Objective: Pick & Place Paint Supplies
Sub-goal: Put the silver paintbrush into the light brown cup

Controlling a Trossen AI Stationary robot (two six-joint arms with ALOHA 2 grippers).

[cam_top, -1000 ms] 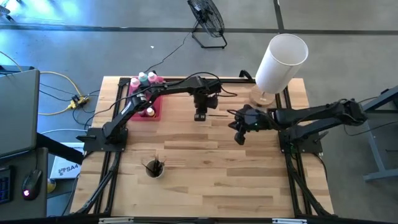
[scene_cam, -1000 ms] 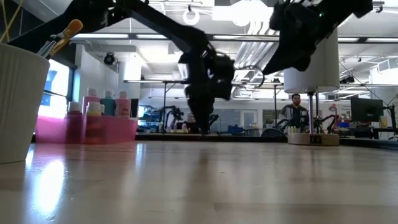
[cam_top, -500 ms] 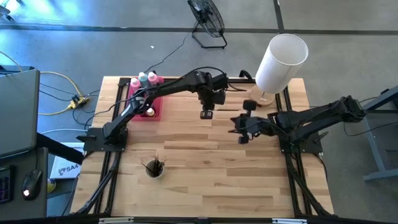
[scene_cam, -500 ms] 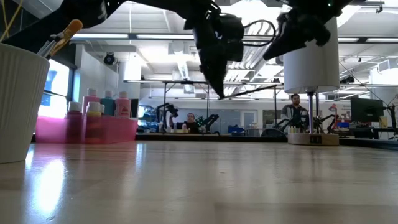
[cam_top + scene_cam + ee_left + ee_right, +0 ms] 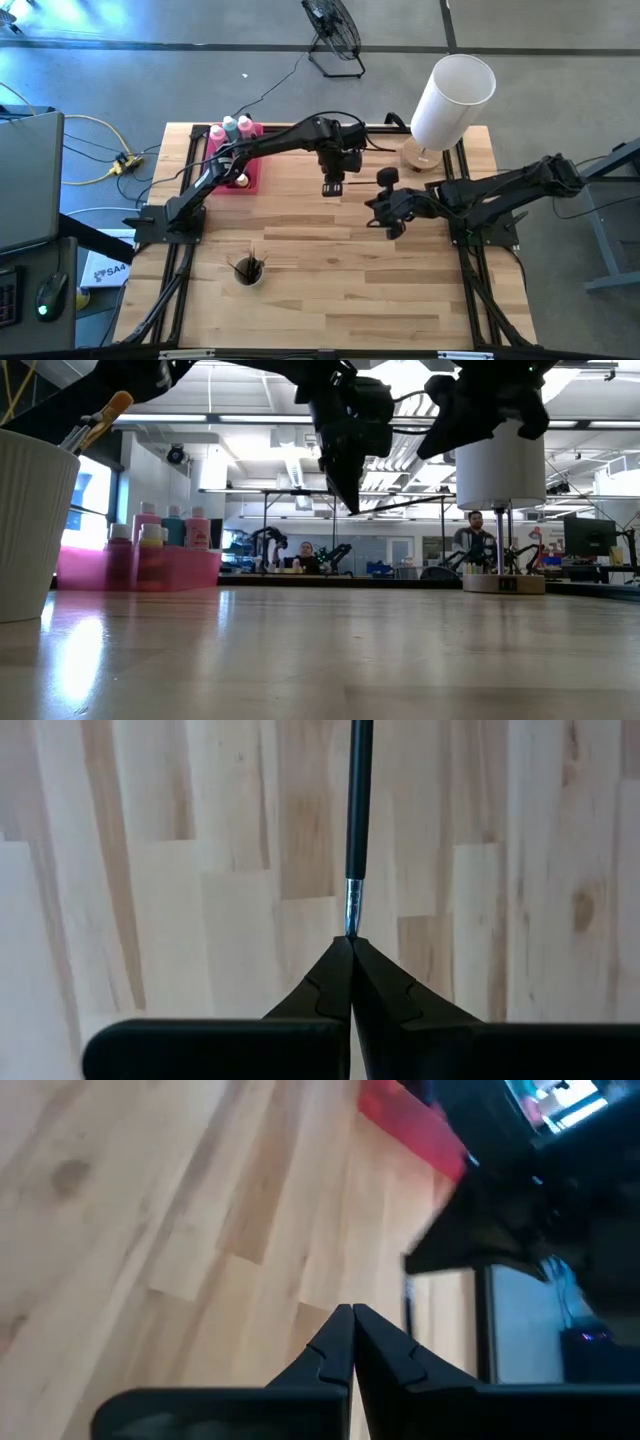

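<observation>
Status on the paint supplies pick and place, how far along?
Done: squeeze bottles and small pots stand in the pink tray; a white cup already holds brushes.
In hand: the left gripper is shut on a thin dark-handled brush, lifted above the table. The right gripper is shut and empty, nearby.
Left: placing that brush, likely in the cup.

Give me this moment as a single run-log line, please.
left gripper: shut on brush, raised over table | right gripper: shut, empty | pink tray: bottles inside
</observation>
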